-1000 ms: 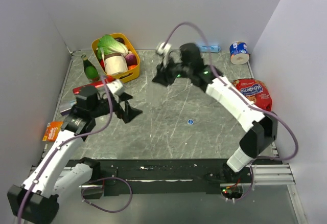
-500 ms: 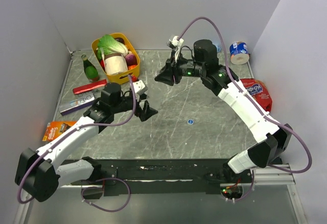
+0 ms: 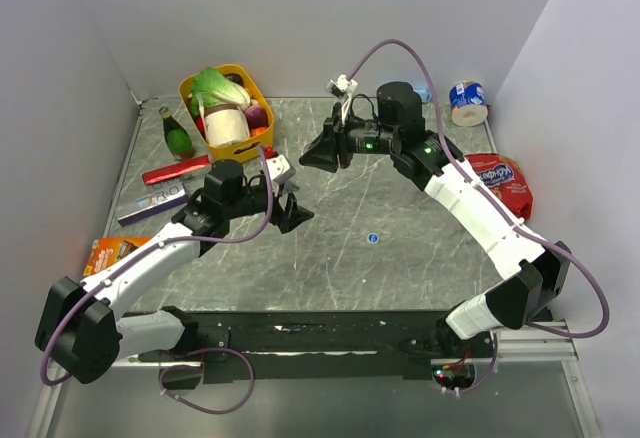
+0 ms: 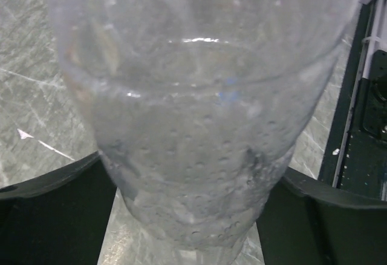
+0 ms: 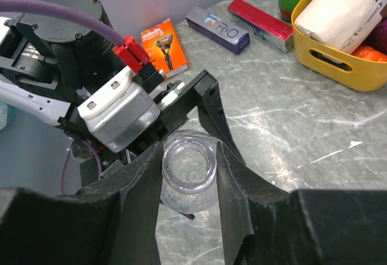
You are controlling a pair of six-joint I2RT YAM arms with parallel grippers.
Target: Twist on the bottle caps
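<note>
**Current step: bottle transfer before capping.**

1. The right claw (image 3: 320,155) pinches one clear bottle (image 5: 189,168) by the neck. Its jaws lie against opposite sides of the neck. The mouth of the bottle is open and carries no cap.
2. The bottle is between the two claws, over the middle of the counter (image 3: 400,268) and somewhat toward its far edge. Whether its base rests on the counter cannot be told.
3. The left claw (image 3: 288,208) brackets the lower body of the same bottle. In the left wrist view its jaws stand one on each side of the dimpled base and appear to meet the plastic. Whether they press firmly or only touch cannot be told.
4. One blue cap (image 3: 372,239) lies flat on the counter, between the middle and the near edge. It is well apart from both claws and nothing touches it.

**Judgement of progress.** The task is at an early stage for this bottle: the bottle is being secured, and the cap is not yet picked up.

**Requirements for the next move.**

- Confirm a firm hold by the left claw on the lower body before the right claw lets go.
- Keep the bottle upright with the mouth clear.
- The thin, clear wall is likely to flex. Apply moderate pressure only.
- The right claw must then spread, go to the cap and take it by the rim, with the flat top kept level for threading onto the neck.
</note>
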